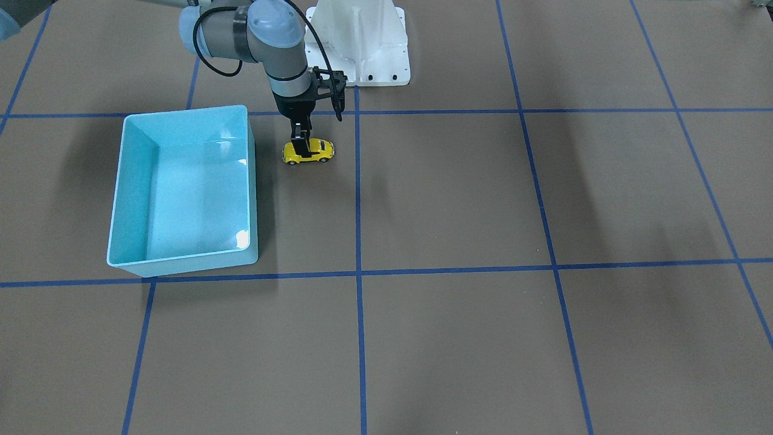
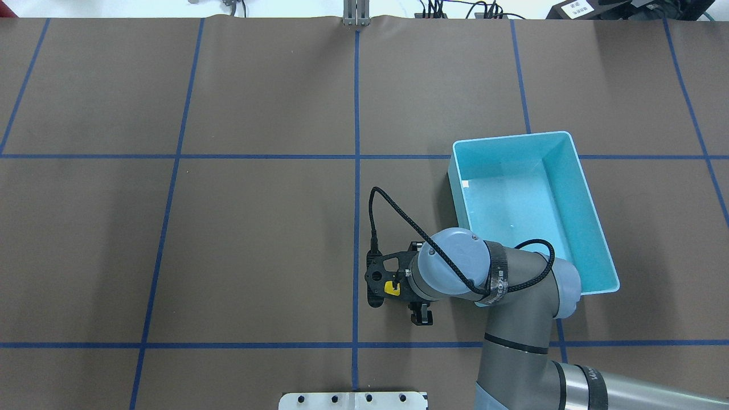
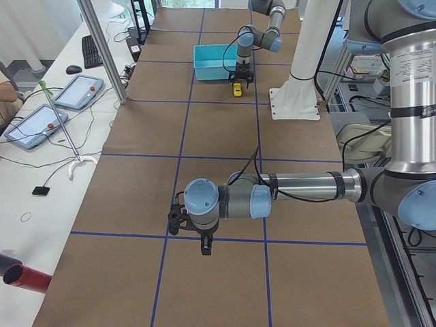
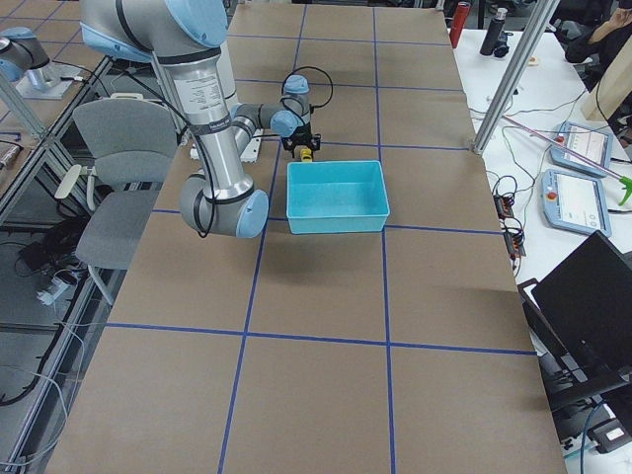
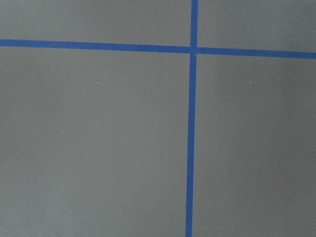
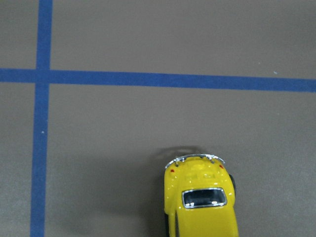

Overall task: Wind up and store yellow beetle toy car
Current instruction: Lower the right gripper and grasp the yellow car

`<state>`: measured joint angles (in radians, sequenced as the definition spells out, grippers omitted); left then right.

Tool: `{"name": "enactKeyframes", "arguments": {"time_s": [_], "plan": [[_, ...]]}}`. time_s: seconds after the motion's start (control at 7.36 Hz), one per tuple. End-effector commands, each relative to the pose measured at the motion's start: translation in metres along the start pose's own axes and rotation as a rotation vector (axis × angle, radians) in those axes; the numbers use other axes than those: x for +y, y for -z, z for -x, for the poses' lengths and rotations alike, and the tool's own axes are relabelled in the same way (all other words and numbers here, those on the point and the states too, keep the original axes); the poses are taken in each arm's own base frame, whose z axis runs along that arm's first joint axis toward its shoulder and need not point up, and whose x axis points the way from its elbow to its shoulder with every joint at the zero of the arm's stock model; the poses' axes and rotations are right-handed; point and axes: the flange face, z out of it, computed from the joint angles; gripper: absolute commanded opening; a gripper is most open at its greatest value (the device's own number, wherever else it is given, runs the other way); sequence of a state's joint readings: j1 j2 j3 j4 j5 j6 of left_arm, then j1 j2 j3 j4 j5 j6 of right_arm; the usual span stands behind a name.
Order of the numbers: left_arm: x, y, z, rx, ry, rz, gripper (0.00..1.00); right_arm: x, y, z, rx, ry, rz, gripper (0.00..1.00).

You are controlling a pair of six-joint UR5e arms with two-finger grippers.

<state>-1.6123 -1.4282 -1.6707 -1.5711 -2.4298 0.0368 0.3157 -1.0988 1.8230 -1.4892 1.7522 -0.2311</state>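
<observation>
The yellow beetle toy car [image 1: 317, 151] stands on its wheels on the brown table, just beside the light blue bin [image 1: 181, 261]. My right gripper [image 1: 304, 148] comes straight down over the car, one finger on each side of its body, still wide open and starting to close. In the overhead view only a bit of the yellow car [image 2: 392, 288] shows under the wrist. The right wrist view shows the car's roof and bumper [image 6: 201, 202] at the bottom edge. My left gripper [image 3: 204, 246] hangs far away over bare table; I cannot tell its state.
The bin [image 2: 576, 191] holds nothing and lies on my right side. The white robot base [image 1: 362, 42] stands close behind the car. Blue tape lines cross the table. Tablets and cables [image 3: 75, 92] lie on a side bench.
</observation>
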Motion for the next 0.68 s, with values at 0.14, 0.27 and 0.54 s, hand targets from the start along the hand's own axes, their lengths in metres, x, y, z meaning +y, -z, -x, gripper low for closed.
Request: {"name": "enactKeyframes", "arguments": {"time_s": [0.14, 0.27, 0.54], "plan": [[0.0, -0.001, 0.001, 0.0, 0.002, 0.001, 1.0, -0.009, 0.014, -0.008, 0.023, 0.012, -0.053, 0.0], [0.0, -0.001, 0.001, 0.0, 0.003, 0.002, 1.0, -0.025, 0.037, -0.022, 0.039, 0.004, -0.095, 0.0], [-0.001, 0.0, 0.0, 0.0, 0.0, 0.0, 1.0, -0.043, 0.072, -0.051, 0.075, -0.017, -0.144, 0.0]]}}
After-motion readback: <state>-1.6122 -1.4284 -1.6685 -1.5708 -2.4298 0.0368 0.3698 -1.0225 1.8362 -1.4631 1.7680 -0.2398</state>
